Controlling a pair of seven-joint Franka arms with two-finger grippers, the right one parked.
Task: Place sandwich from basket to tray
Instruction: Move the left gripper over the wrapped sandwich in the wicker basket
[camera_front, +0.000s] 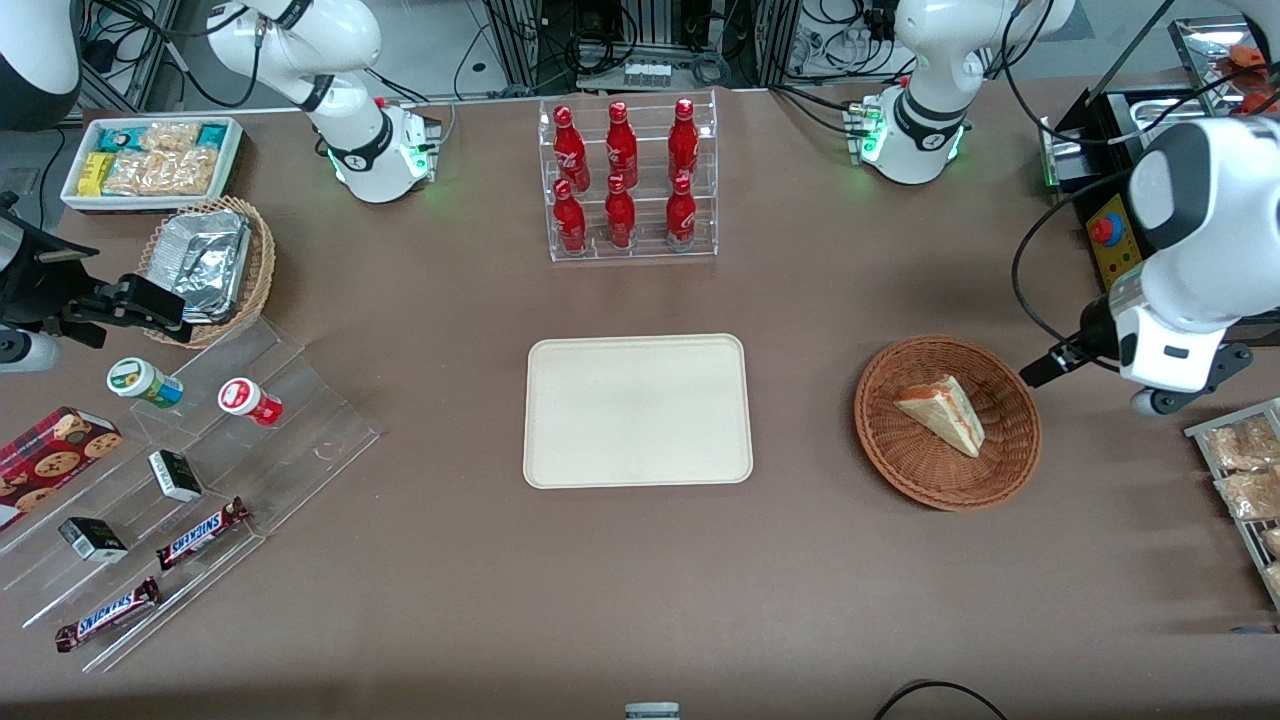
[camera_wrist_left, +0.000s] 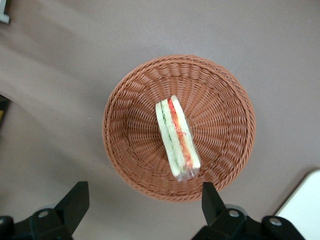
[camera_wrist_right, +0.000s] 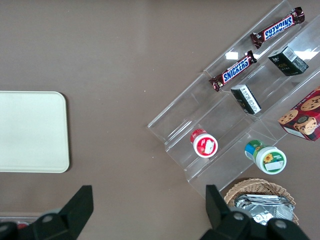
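Observation:
The sandwich (camera_front: 942, 412), a white bread wedge with red and green filling, lies in the round reddish-brown woven basket (camera_front: 905, 470) toward the working arm's end of the table. The cream tray (camera_front: 637, 410) lies flat beside the basket, mid-table, with nothing on it. My left gripper (camera_front: 1140, 380) hangs above the table beside the basket, on the side away from the tray. The left wrist view shows the sandwich (camera_wrist_left: 177, 139) on its edge in the basket (camera_wrist_left: 225, 100), a tray corner (camera_wrist_left: 305, 205), and the gripper (camera_wrist_left: 142, 200) open wide, holding nothing, just outside the basket's rim.
A clear rack of red bottles (camera_front: 627, 180) stands farther from the front camera than the tray. A rack of packaged snacks (camera_front: 1245, 470) sits near the basket at the table's end. A clear stepped display (camera_front: 200, 480), a tan foil basket (camera_front: 210, 265) and a white bin (camera_front: 150, 160) lie toward the parked arm's end.

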